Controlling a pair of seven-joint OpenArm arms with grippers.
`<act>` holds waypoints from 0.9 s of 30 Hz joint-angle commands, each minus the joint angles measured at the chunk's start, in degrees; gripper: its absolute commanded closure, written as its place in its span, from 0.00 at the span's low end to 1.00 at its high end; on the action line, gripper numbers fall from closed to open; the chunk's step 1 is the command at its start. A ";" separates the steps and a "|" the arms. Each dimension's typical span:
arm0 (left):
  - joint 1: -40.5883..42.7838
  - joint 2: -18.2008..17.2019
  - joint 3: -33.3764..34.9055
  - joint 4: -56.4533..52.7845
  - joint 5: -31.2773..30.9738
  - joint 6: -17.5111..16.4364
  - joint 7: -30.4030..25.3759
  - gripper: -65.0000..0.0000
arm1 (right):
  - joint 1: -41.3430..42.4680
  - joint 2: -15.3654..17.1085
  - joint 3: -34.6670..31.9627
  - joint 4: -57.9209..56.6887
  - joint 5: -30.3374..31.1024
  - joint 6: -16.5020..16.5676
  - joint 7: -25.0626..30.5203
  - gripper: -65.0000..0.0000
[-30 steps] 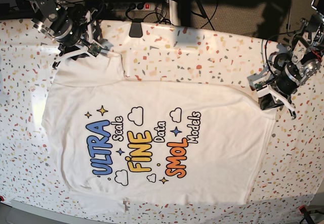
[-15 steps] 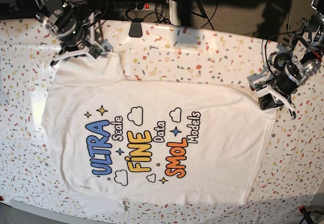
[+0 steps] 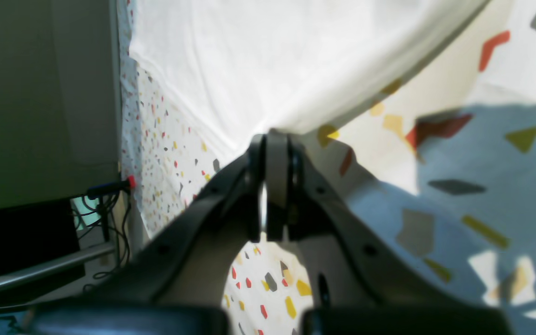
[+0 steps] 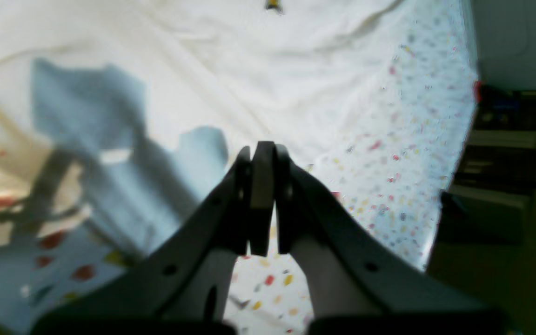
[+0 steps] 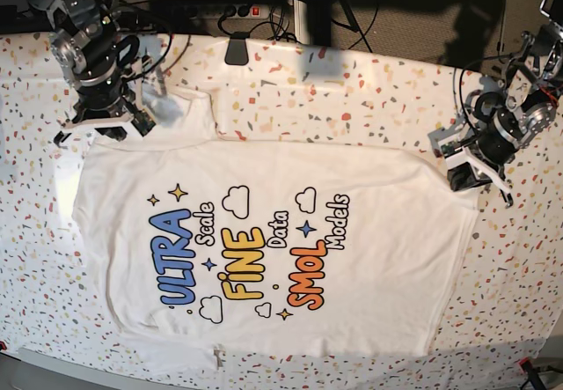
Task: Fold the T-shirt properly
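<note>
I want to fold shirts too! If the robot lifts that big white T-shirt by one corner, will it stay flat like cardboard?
Probably not. The T-shirt lies limp with soft wrinkles, so it would likely droop and stretch. It looks thin and light, and could slide over the speckled table cover.

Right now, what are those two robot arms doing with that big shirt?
They're getting ready to fold the T-shirt, which lies flat, print up, on the speckled table cover. The left gripper pinches the shirt's edge. The right gripper is shut at the opposite corner; whether it holds cloth isn't clear. Nothing is folded yet.
</note>
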 commanded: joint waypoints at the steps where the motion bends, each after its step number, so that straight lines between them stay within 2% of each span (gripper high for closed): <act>1: -1.11 -1.09 -0.55 0.63 -0.39 1.05 -0.35 1.00 | 0.37 0.83 0.44 1.11 -0.52 -0.46 0.00 1.00; 4: -1.11 -1.09 -0.55 0.63 -0.39 1.05 -0.35 1.00 | 0.35 0.83 0.44 1.11 -0.13 4.87 -3.48 1.00; 6: -1.11 -1.11 -0.55 0.63 -0.39 1.05 -0.35 1.00 | 0.35 0.83 0.44 1.11 3.02 6.62 -5.57 1.00; 7: -1.11 -1.11 -0.55 0.63 -0.39 1.07 -0.35 1.00 | 0.31 0.83 0.44 1.11 4.87 6.78 -5.55 0.92; 9: -1.11 -1.09 -0.55 0.63 -0.39 1.05 -0.33 1.00 | 0.13 0.79 0.44 1.11 6.75 6.80 -4.79 0.65; 10: -1.11 -1.11 -0.55 0.63 -0.39 1.05 -0.33 1.00 | 0.07 0.79 0.44 1.11 7.28 6.82 -4.66 0.54; 11: -1.11 -1.11 -0.55 0.63 -0.39 1.05 -0.31 1.00 | 0.07 0.79 0.44 1.11 7.50 6.82 -4.68 0.48; 12: -1.11 -1.11 -0.55 0.63 -0.39 1.05 -0.31 1.00 | 0.07 0.79 0.44 1.11 7.52 6.82 -4.70 0.45; 15: -1.11 -1.09 -0.55 0.63 -0.39 1.05 -0.33 1.00 | 0.07 0.79 0.44 1.09 8.41 7.50 -5.42 0.45; 19: -1.11 -1.11 -0.55 0.63 -0.39 1.05 -0.35 1.00 | 0.11 0.79 0.44 1.09 21.75 7.43 -5.99 0.45; 21: -1.11 -1.11 -0.55 0.63 -0.39 1.03 -0.33 1.00 | 0.57 0.44 0.44 1.09 26.56 7.41 -5.97 0.45; 27: -1.11 -1.09 -0.55 0.63 -0.39 1.05 -0.33 1.00 | 2.89 -3.76 0.44 0.22 26.73 7.41 -5.55 0.45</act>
